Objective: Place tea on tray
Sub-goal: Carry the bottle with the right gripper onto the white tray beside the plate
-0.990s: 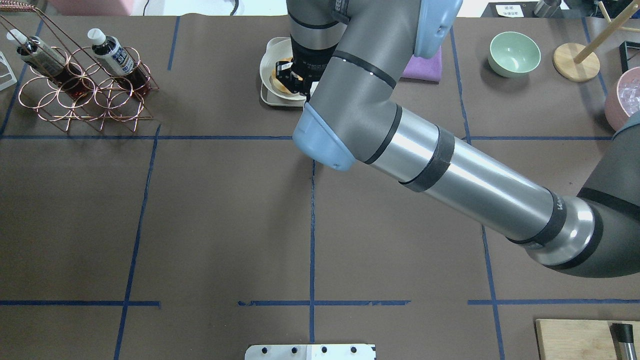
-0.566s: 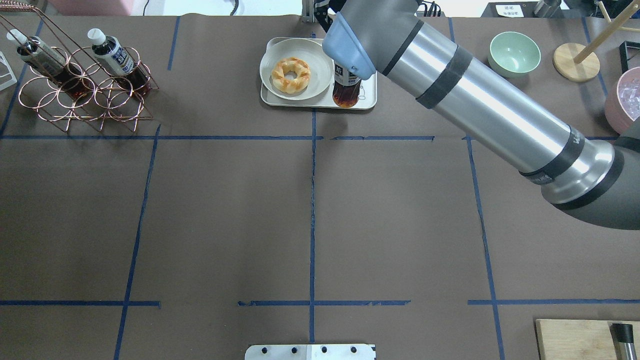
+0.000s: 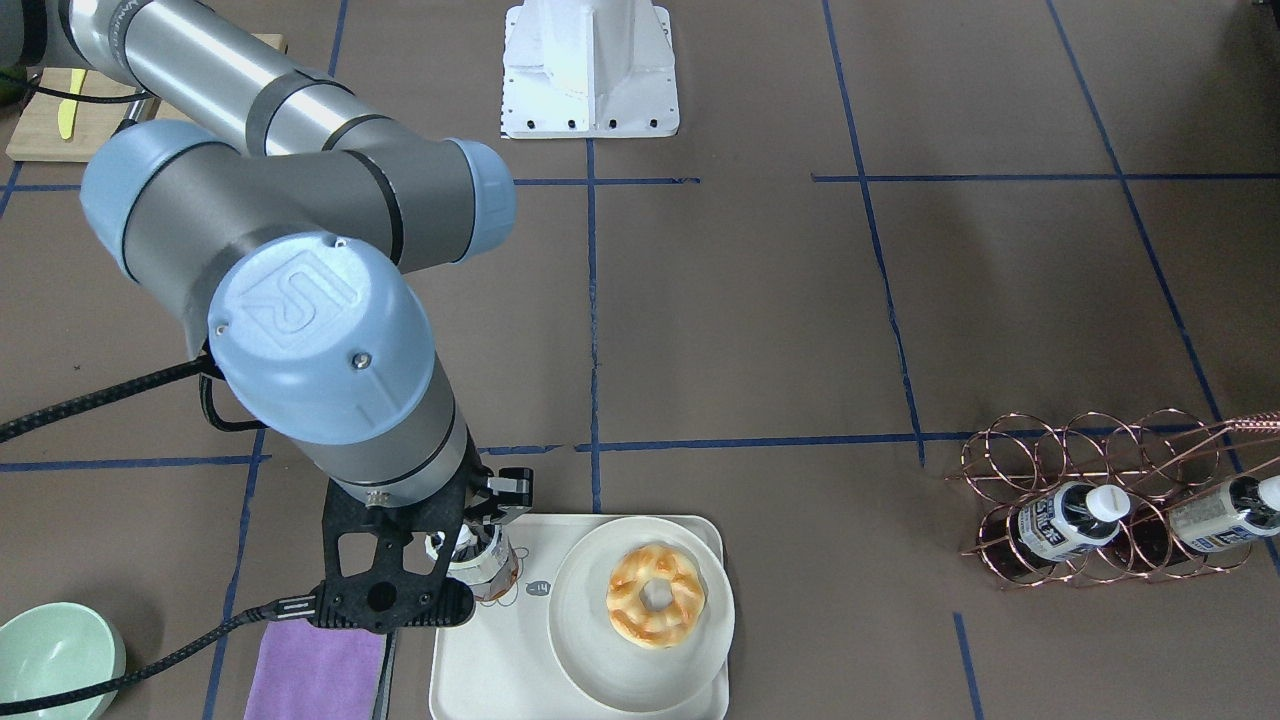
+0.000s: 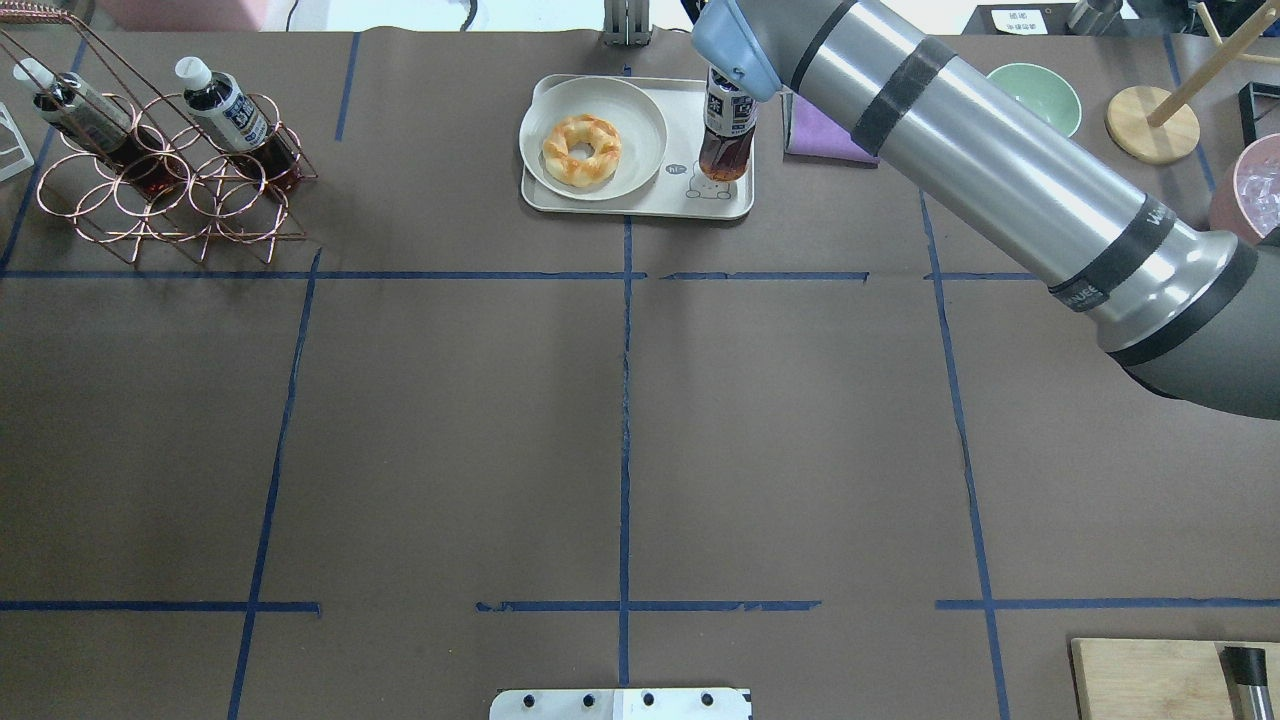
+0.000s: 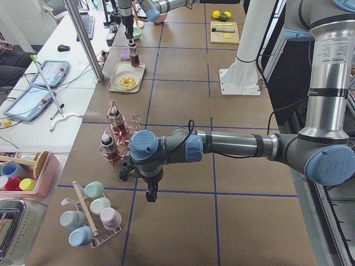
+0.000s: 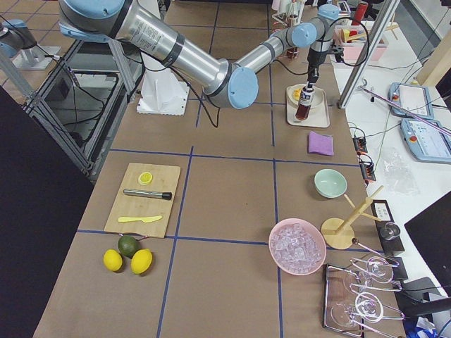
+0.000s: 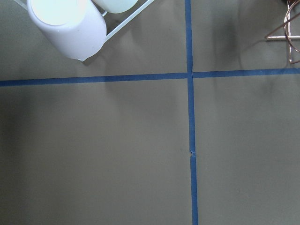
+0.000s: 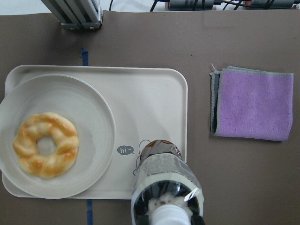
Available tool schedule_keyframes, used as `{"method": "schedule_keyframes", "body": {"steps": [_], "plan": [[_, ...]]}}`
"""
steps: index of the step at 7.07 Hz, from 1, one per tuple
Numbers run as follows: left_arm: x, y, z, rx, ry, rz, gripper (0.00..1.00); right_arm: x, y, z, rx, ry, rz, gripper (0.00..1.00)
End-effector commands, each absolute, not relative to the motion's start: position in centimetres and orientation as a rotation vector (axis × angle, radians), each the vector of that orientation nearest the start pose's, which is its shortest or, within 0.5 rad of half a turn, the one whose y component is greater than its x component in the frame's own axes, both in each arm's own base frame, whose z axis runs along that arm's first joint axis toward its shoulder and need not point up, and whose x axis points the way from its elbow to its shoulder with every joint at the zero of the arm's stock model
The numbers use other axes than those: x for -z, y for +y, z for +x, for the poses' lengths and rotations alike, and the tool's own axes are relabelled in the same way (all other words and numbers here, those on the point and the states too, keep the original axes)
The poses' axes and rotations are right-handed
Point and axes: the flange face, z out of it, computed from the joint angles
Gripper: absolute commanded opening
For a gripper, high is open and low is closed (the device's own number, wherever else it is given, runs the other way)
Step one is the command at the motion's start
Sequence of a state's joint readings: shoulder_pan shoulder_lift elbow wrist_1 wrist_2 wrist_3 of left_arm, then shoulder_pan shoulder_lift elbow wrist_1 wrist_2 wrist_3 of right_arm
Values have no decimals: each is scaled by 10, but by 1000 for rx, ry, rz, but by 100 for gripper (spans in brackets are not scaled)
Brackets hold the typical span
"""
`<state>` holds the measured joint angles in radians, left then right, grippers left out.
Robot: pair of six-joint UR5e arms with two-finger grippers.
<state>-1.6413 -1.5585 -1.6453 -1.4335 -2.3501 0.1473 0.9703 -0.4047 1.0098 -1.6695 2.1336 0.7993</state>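
The tea (image 4: 725, 135) stands upright over the right side of the cream tray (image 4: 640, 200), above the bear drawing. My right gripper (image 3: 468, 548) is shut on its capped top from above. The arm hides the gripper in the overhead view. The right wrist view looks down the tea (image 8: 165, 185) onto the tray (image 8: 145, 103). I cannot tell whether the bottle's base touches the tray. My left gripper (image 5: 150, 195) hangs over bare table near the copper rack, and I cannot tell whether it is open or shut.
A round plate (image 4: 640, 120) with a doughnut (image 4: 582, 150) fills the tray's left part. A purple cloth (image 8: 251, 103) lies right of the tray, a green bowl (image 3: 50, 655) beyond it. Two more bottles lie in a copper rack (image 4: 170, 180) at the far left.
My right arm has carried the tea from over the plate to the right side of the tray. The plate and doughnut are now uncovered.
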Motion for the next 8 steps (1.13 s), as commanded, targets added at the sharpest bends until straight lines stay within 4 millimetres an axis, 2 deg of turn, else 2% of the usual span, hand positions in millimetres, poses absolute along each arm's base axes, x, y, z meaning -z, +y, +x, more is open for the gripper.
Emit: {"method": "schedule_keyframes", "body": {"steps": [1, 4, 5, 6, 8], "plan": [[-640, -475, -97, -45, 782, 17, 100, -136, -739, -416, -53, -733, 9, 0], [-637, -475, -97, -47, 781, 22, 100, -134, -733, -426, -50, -742, 9, 0], [-637, -475, -97, -47, 781, 22, 100, -137, -730, -432, -41, -741, 9, 6], [-638, -475, -97, -46, 781, 21, 100, -139, -730, -433, -37, -749, 18, 30], [-638, -475, -97, -46, 781, 21, 100, -141, -728, -438, -22, -748, 23, 100]]}}
